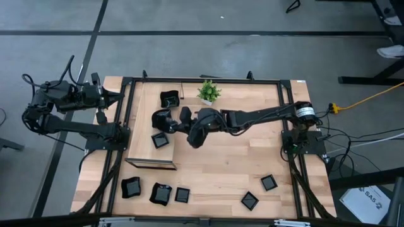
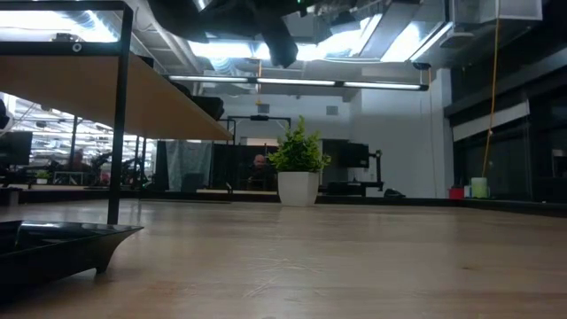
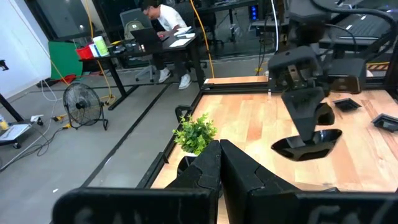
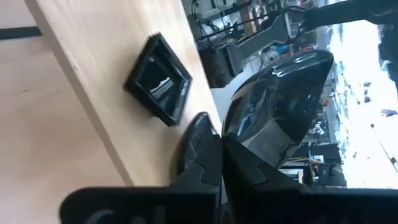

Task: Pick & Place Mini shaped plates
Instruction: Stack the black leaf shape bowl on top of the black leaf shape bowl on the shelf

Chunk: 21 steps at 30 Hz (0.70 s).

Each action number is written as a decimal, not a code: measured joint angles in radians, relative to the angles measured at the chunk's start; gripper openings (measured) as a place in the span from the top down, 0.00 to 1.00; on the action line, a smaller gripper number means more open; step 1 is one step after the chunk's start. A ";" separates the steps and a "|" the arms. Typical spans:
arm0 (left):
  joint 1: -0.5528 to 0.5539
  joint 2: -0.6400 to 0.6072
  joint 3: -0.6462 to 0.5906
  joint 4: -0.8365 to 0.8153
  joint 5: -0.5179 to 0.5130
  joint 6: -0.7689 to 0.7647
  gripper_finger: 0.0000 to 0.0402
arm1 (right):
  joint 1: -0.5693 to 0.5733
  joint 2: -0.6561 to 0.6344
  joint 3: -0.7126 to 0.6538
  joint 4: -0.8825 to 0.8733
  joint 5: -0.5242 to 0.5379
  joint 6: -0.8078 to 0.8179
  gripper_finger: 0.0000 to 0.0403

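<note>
— Where is the rounded black plate (image 1: 161, 119)?
— Pinched in the right gripper (image 1: 172, 123), lifted over the raised wooden shelf (image 1: 142, 123) on the left part of the desk (image 1: 221, 164).
— Others?
— A square plate (image 1: 160, 140) and another plate (image 1: 168, 98) lie on that shelf. Five more sit along the desk's near edge: three (image 1: 155, 192) left, two (image 1: 259, 192) right.
— The left gripper (image 1: 120, 96)?
— Closed on nothing, parked off the desk's far left corner. A potted plant (image 1: 207, 91) stands at the far edge.
</note>
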<state>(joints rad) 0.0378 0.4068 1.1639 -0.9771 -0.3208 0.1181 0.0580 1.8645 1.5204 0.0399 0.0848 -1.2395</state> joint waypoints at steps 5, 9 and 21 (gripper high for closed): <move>0.000 0.000 0.000 0.000 0.000 0.000 0.99 | -0.028 0.000 0.000 -0.001 -0.014 -0.003 0.99; 0.000 0.000 0.000 0.000 0.000 0.000 0.99 | -0.067 0.000 0.000 0.001 -0.084 0.002 0.99; 0.000 0.000 0.000 0.000 0.000 0.000 0.99 | -0.130 0.105 0.000 0.180 -0.235 0.073 0.99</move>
<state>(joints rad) 0.0378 0.4068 1.1639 -0.9770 -0.3206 0.1184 -0.0720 1.9696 1.5200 0.2195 -0.1499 -1.1660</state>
